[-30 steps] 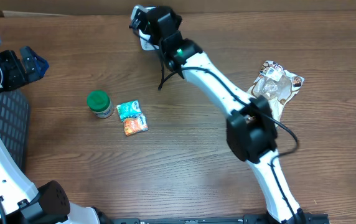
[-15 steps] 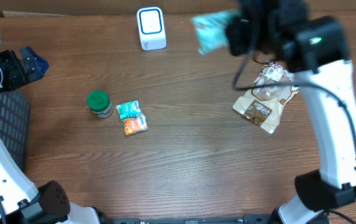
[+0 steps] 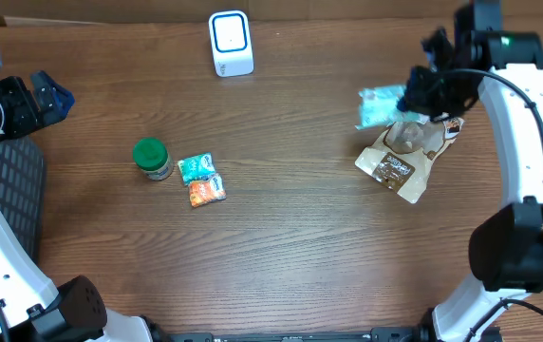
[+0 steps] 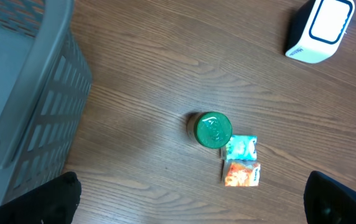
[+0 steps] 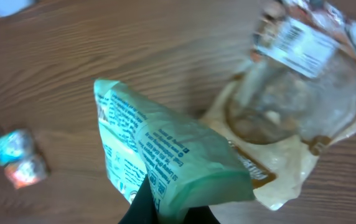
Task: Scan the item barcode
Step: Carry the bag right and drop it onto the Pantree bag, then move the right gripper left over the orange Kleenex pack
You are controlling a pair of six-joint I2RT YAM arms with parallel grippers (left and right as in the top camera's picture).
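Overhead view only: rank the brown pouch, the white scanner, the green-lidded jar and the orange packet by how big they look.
1. brown pouch
2. white scanner
3. green-lidded jar
4. orange packet
All four lie on the tabletop, so nearness to the camera hardly skews this order.

We note green-lidded jar upright on wooden table; teal packet just beside jar; orange packet touching teal one. Brown bag well apart, right. Gray basket left.
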